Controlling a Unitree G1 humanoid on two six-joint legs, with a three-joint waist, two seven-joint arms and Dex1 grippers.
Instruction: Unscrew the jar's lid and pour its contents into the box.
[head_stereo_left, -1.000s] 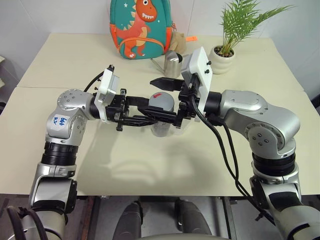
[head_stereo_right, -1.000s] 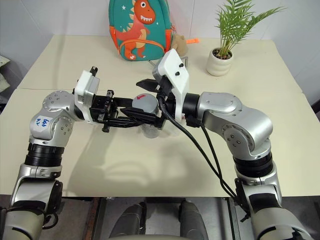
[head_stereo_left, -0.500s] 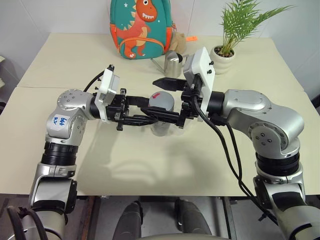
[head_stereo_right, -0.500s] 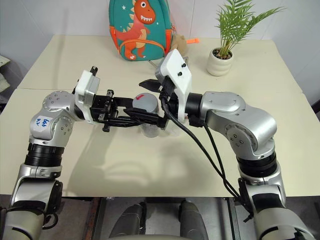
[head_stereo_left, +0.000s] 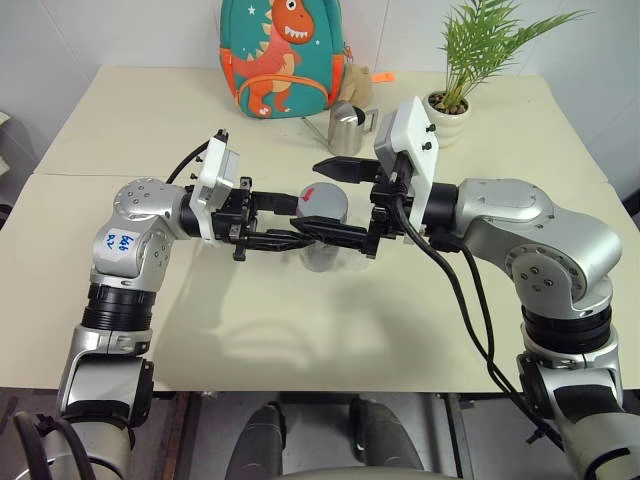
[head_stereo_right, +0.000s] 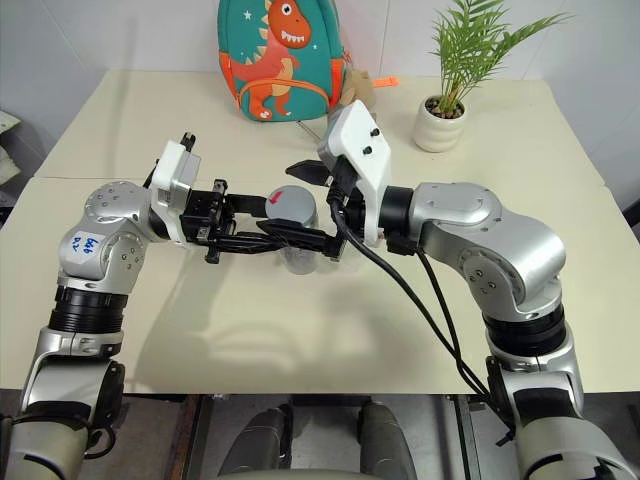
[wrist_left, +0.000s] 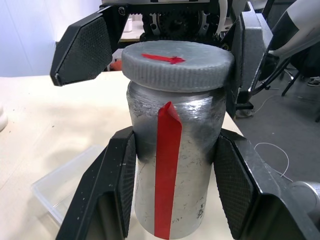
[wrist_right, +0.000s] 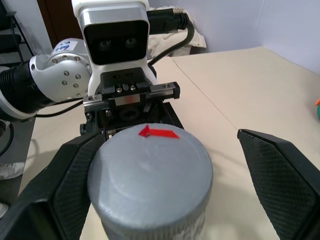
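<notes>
From the left, the left gripper (head_stereo_left: 290, 228) reaches in level over the table (head_stereo_left: 120, 120), its two black fingers (wrist_left: 117, 190) clamped tight against the sides of the jar (wrist_left: 175, 170), which it holds upright above the tabletop. In the head views those fingers and the opposite arm cover most of the jar's body; the left wrist view shows the red strip running down its silver side. The lid (head_stereo_left: 322, 202), grey with a red mark, sits on top of the jar. The right gripper (head_stereo_left: 340, 200) comes in from the right with its jaws spread wide on either side of the lid, one finger (wrist_right: 65, 185) close against the rim, the other standing apart. The box (wrist_left: 65, 185) lies on the table beneath, mostly screened by the jar and fingers. The contents cannot be seen.
</notes>
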